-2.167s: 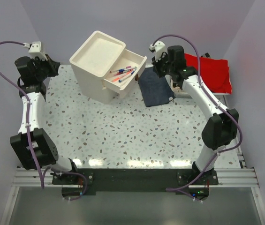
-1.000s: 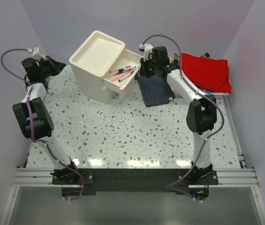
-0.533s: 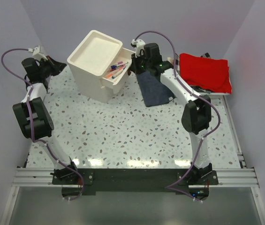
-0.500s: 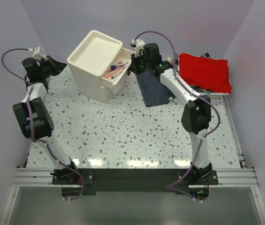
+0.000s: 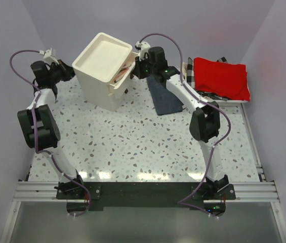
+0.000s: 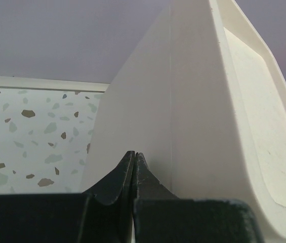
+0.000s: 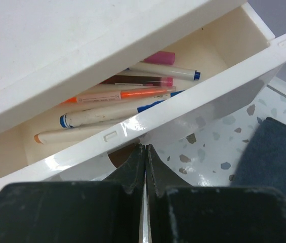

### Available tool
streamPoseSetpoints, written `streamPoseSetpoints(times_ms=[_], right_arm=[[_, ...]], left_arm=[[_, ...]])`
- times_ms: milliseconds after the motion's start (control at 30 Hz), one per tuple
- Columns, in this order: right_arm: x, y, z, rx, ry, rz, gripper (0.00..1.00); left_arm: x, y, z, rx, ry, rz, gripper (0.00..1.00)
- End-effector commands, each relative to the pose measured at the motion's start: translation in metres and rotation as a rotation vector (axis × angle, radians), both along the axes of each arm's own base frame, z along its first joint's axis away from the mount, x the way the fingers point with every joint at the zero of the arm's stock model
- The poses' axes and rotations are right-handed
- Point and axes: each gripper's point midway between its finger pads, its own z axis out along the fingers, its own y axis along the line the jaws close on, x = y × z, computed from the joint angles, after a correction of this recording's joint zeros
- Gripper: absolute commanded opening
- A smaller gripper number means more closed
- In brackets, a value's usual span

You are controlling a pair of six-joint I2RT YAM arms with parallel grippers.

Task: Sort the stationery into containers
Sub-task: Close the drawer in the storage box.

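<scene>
Two arms extended from the near edge of the speckled table (image 5: 132, 147) toward its far side. Midway back, a dark blue cloth (image 5: 165, 96) lay flat on the table, just right of the cream drawer unit (image 5: 102, 58).

Beyond it, the right gripper (image 7: 144, 149) had its jaws pressed fully together and gripped nothing. Its tips sat at the lower edge of the top drawer (image 7: 208, 96), just beside a small brown pull tab (image 7: 120, 156); whether they touched the plastic could not be told. That drawer stood partly pulled out, angled toward the right arm. Several pens (image 7: 122, 93) lay side by side inside it: one orange, one with a pink cap, and some white with blue ends.

On the unit's opposite side, the left gripper (image 6: 134, 157) was likewise closed tight and empty, its tips meeting the plain side wall near a corner. The tray-like top of the unit was tilted in that wrist's view.

Farthest back on the right, a red cloth (image 5: 221, 76) lay folded by the wall, well apart from both grippers.
</scene>
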Motion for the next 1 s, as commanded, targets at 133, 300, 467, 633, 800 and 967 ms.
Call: streamPoseSetpoints(times_ms=[133, 300, 467, 633, 800, 967], right_arm=[[0.004, 0.056, 0.038, 0.166, -0.088, 0.045, 0.0], [0.0, 0.079, 0.042, 0.202, -0.115, 0.066, 0.0], [-0.003, 0.086, 0.038, 0.2, -0.108, 0.069, 0.0], [0.01, 0.04, 0.04, 0.096, -0.112, -0.04, 0.0], [0.051, -0.028, 0.029, 0.028, -0.116, -0.225, 0.0], [0.089, -0.062, 0.012, 0.017, -0.148, -0.289, 0.0]], left_arm=[[-0.005, -0.011, 0.011, 0.041, -0.03, -0.037, 0.0], [-0.006, -0.013, 0.012, 0.064, -0.032, -0.035, 0.0], [-0.007, -0.011, 0.016, 0.09, -0.036, -0.018, 0.0], [-0.01, 0.018, 0.026, 0.135, -0.018, 0.088, 0.0], [-0.035, 0.064, 0.053, 0.186, 0.001, 0.272, 0.0], [-0.061, 0.054, 0.061, 0.173, 0.016, 0.269, 0.0]])
